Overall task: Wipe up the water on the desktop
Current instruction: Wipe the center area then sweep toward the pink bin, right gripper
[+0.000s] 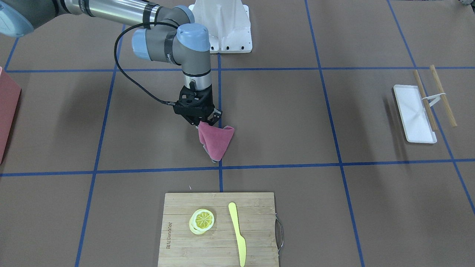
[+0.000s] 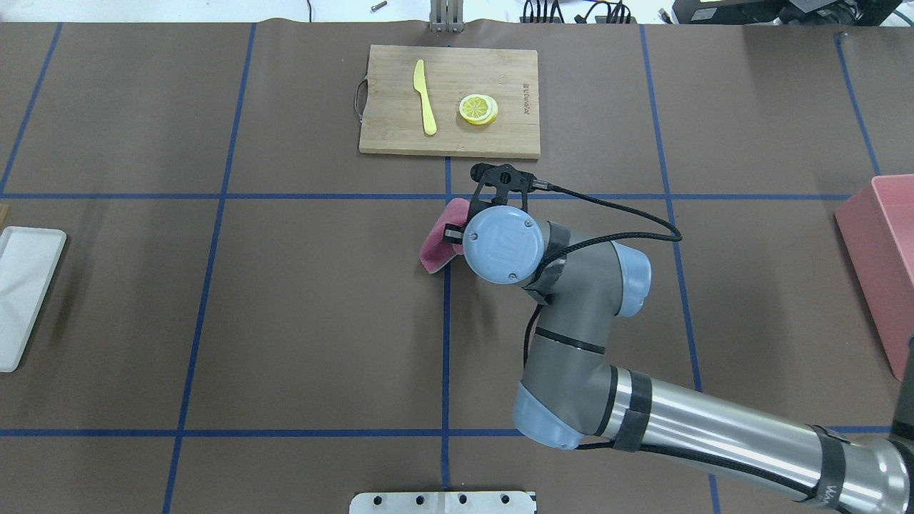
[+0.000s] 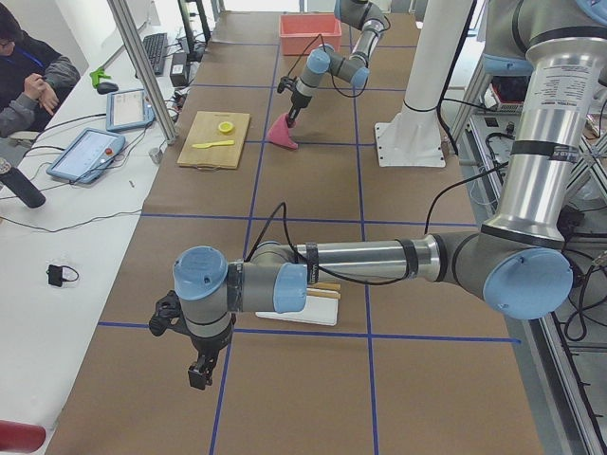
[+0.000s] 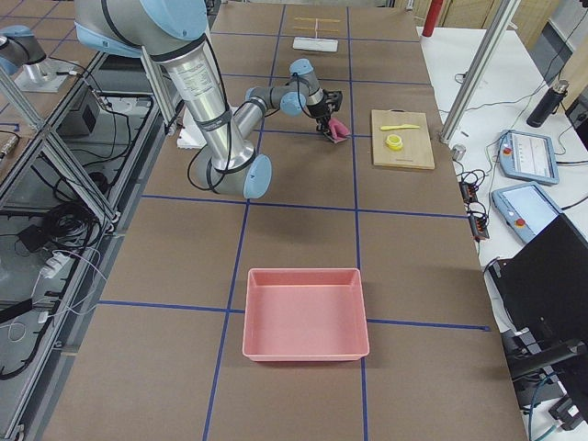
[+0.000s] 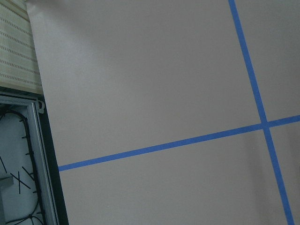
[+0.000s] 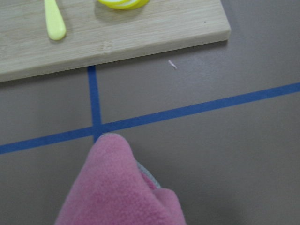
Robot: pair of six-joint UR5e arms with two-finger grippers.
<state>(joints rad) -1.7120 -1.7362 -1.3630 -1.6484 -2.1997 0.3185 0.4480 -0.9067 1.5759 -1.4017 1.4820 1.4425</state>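
Right jaws pinch a fleecy pink cloth (image 1: 217,142), bunched cone-like, over the matte brown, tape-gridded worktop (image 1: 282,118). Whether the left jaws are open, I cannot tell.

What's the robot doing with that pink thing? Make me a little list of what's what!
right gripper: shut on the pink cloth
pink cloth: hangs bunched over the desktop, by a tape crossing
left gripper: far from the cloth; open or shut, cannot tell
cutting board: holds lemon slices and a yellow knife
white tray: off on the left arm's side
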